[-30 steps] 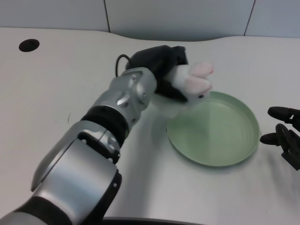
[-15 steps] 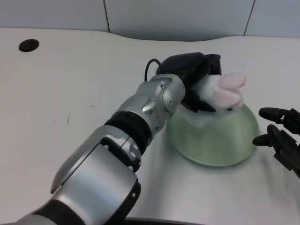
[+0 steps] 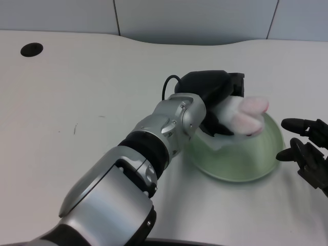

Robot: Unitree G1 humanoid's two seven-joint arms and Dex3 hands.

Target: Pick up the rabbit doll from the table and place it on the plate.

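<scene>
My left hand (image 3: pixel 212 97) grips the white rabbit doll (image 3: pixel 242 115), whose pink ears point to the right. The doll hangs low over the middle of the pale green plate (image 3: pixel 241 161), close to its surface; I cannot tell whether it touches. The hand and silver forearm cover the plate's left and far rim.
My right hand (image 3: pixel 307 151) hovers above the table just right of the plate's rim. A dark round hole (image 3: pixel 32 49) sits in the tabletop at the far left. The table's curved back edge runs behind the hand.
The left hand carried the rabbit doll rightward from the plate's far-left rim to above its middle, then lowered it slightly in the last half second.
</scene>
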